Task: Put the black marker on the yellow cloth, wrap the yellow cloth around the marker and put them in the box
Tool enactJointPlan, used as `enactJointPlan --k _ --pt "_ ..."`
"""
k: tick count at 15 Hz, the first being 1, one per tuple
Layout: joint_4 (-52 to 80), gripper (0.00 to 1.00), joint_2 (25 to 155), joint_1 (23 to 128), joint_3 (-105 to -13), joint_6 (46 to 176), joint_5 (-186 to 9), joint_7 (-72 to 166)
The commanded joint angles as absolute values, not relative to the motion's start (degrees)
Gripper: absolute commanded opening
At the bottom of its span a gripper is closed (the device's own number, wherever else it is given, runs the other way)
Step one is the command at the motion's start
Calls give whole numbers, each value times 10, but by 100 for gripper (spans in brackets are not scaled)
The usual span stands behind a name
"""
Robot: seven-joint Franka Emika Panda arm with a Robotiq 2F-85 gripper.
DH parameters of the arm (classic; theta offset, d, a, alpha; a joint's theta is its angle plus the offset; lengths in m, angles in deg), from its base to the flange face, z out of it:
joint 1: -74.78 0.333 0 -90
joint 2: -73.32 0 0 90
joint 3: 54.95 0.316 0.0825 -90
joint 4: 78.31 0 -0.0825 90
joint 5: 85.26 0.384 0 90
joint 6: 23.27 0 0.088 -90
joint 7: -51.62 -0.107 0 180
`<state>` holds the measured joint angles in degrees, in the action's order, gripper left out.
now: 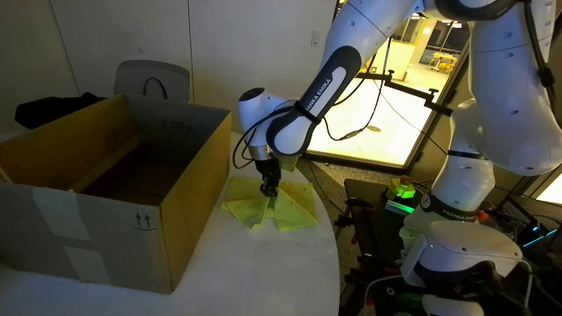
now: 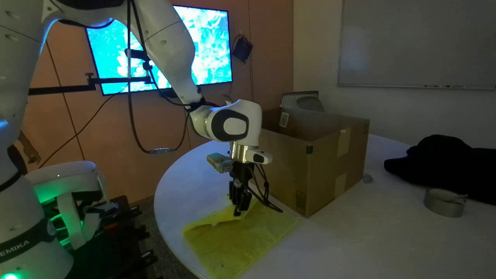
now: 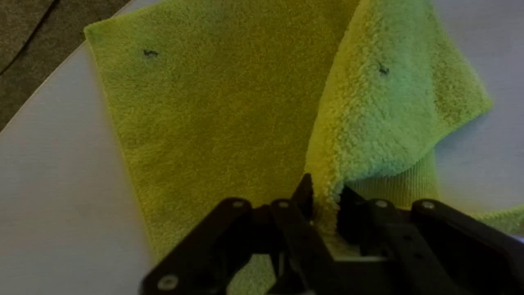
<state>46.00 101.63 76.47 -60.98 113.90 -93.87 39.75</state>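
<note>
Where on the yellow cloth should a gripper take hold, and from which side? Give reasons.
Best, I'd judge, at the raised fold of the yellow cloth, from above, jaws either side, as the gripper has it. There the fabric stands up in a narrow ridge; the unfolded part lies flat on the table, offering little to pinch.

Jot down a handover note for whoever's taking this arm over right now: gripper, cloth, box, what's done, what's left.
Gripper: shut on a fold of the yellow cloth.
Cloth: on the white table, beside the cardboard box.
Black marker: not visible; possibly under the fold.
Done: cloth partly folded over.
Left, likely: check for the marker, finish wrapping, put both in the box.
</note>
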Motion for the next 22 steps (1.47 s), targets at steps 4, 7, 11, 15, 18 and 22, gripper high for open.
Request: enactJointPlan --k 4,7,11,15,18,22 --pt "425 3 1055 764 -614 1123 -912 356" --pt "437 42 1037 762 -617 1130 -911 348" --pt "451 73 1007 752 -628 1141 -911 342" --pt "449 99 995 737 -648 1139 -911 331" --pt "443 100 1001 716 -654 1137 -900 342" --pt "440 100 1016 697 -652 1140 -891 349"
